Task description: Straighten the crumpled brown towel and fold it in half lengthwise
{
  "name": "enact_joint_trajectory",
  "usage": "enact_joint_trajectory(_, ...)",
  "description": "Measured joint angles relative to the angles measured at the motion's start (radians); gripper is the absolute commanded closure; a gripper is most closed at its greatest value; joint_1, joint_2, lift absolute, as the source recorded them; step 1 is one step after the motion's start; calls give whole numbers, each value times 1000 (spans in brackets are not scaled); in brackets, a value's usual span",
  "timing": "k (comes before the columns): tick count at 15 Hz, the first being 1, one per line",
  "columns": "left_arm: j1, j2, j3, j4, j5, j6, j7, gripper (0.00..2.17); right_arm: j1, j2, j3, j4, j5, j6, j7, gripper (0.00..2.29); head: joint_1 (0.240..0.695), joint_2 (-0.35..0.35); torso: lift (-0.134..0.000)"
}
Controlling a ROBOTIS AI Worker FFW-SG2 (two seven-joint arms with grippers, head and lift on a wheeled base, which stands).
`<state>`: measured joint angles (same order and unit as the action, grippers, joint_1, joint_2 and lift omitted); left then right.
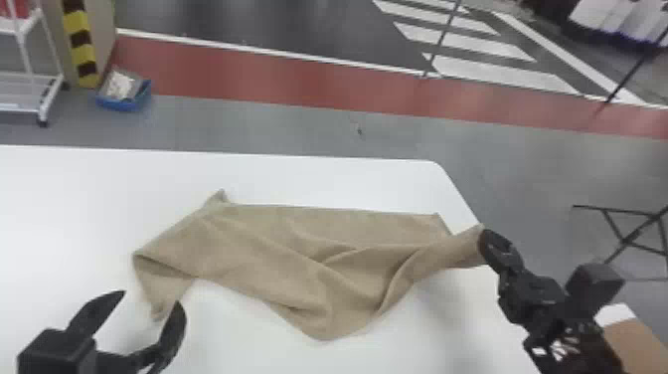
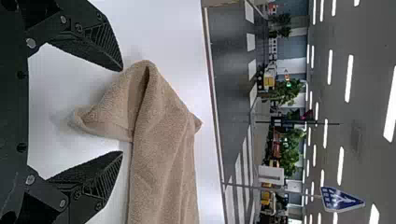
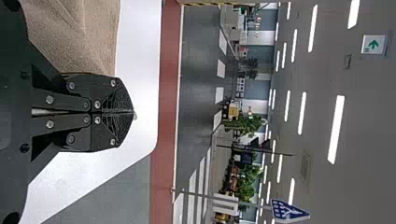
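OK, head view first. The crumpled brown cloth towel is lying on the smooth white desk, stretched out sideways, with wrinkles slanting across it. One small peak pokes up towards the far edge, and the left end has a flap bent over towards the near side. The middle bulges out towards the near edge too. The right end runs up into the black right gripper, by the desk's right edge, a bit nearer than the far right corner. The black left gripper is over the left part of the desk, jaws spread wide, right near that bent flap. On the floor past the far edge there's a shallow blue tray with pale stuff in it, plus a white metal rack.

Left wrist view: the left gripper has nothing between its pads, jaws well apart. The towel's folded end is just ahead, and its loose tip shows in the gap.

Right wrist view: the right gripper has its jaws pinched together, with a tiny bit of towel peeking out at the tips. More of the brown cloth spreads out right beside them.
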<state>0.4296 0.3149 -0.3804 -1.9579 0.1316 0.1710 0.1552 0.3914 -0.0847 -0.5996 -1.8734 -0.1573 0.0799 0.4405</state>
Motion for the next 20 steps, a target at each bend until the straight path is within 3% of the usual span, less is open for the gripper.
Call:
enact_joint_trajectory(5, 13, 4, -16, 13, 3, -18, -1, 336, 3, 9, 1, -27, 5, 38, 4, 1835, 695, -350, -124)
enact_joint_trajectory(9, 2, -6, -25, 55, 1, -43, -2, 424, 4, 10, 0, -31, 4, 50, 20, 1835, 695, -350, -124)
enact_joint_trajectory(10, 0, -8, -27, 67, 0, -57, -2, 542, 4, 10, -1, -31, 4, 52, 21, 1835, 695, -350, -124)
enact_joint_trajectory(20, -10, -12, -41, 100, -19, -62, 3, 643, 11, 10, -9, -17, -13, 51, 41, 1835, 695, -350, -124)
